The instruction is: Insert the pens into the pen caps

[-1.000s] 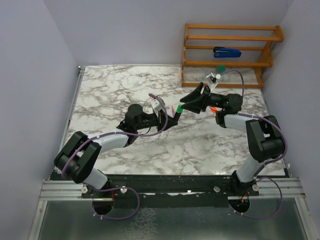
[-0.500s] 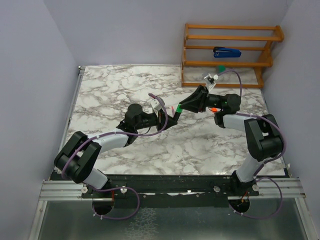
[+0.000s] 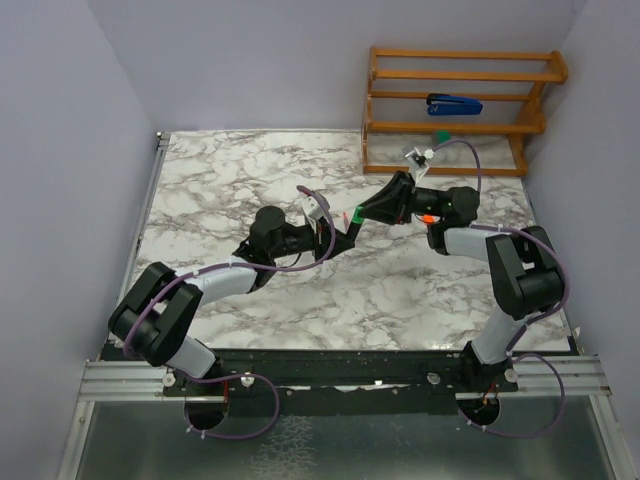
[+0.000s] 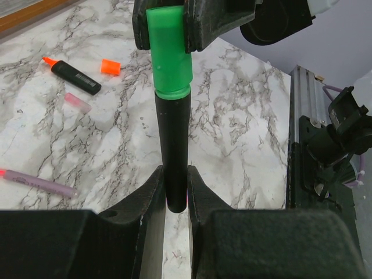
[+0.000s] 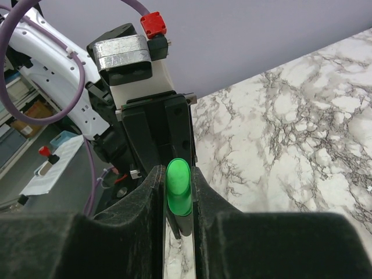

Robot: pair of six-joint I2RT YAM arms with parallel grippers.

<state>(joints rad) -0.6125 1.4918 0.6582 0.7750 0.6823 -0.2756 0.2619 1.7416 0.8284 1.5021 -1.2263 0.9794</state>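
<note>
Black pen [image 4: 172, 151] — likely light, stiff, slick; left hand [image 4: 174, 197] clamps its tail, right hand [image 5: 176, 180] pinches the green cap [image 4: 168, 55] by its flanks.

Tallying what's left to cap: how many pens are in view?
3: a black pen in the left tool, its green cap in the right tool; an orange-tipped black pen and a slim pink pen on the table.

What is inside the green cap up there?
The black pen runs up into the green cap, so its top end is inside. The tip itself cannot be seen, because the cap covers it.
</note>
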